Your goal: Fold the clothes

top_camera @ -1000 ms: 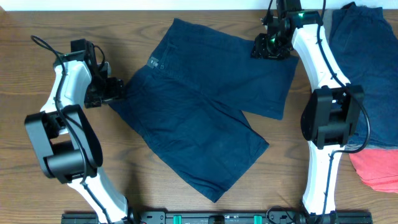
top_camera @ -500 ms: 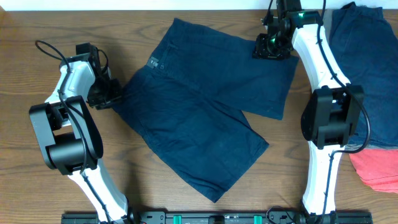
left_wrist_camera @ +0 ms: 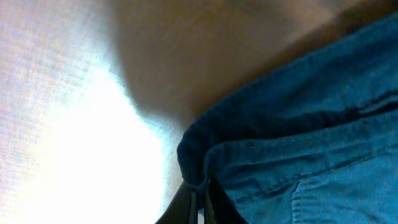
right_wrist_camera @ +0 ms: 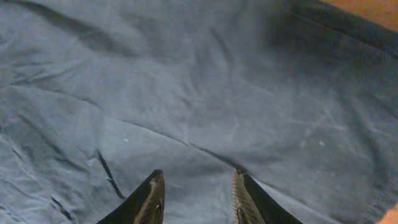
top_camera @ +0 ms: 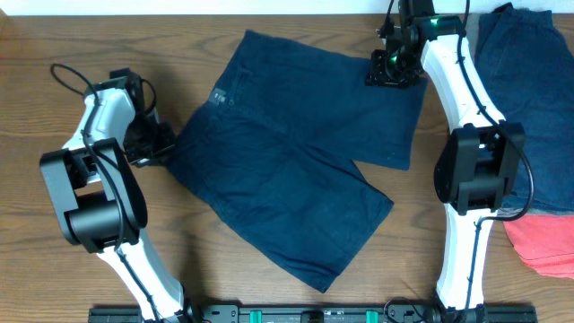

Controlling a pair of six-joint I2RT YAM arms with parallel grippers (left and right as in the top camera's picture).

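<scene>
Dark navy shorts (top_camera: 287,170) lie spread flat across the middle of the table, waistband toward the upper left. My left gripper (top_camera: 164,144) is at their left edge. In the left wrist view it (left_wrist_camera: 200,186) is shut on a pinched corner of the shorts (left_wrist_camera: 298,143), near a seam. My right gripper (top_camera: 392,70) hovers above the upper right leg of the shorts. Seen from the right wrist, its jaws (right_wrist_camera: 198,186) stand apart, tips above the fabric (right_wrist_camera: 186,93), with a crease running to the right fingertip (right_wrist_camera: 241,186).
More clothes are piled at the right edge: a navy garment (top_camera: 529,54) and a coral-red one (top_camera: 543,242) below it. A black rail (top_camera: 314,314) runs along the table's front edge. Bare wood (top_camera: 54,27) shows at the far left.
My left gripper has shut on the shorts' left edge and moved slightly. The shorts have shifted a little, their lower leg sliding down and right. The right jaws have narrowed somewhat.
</scene>
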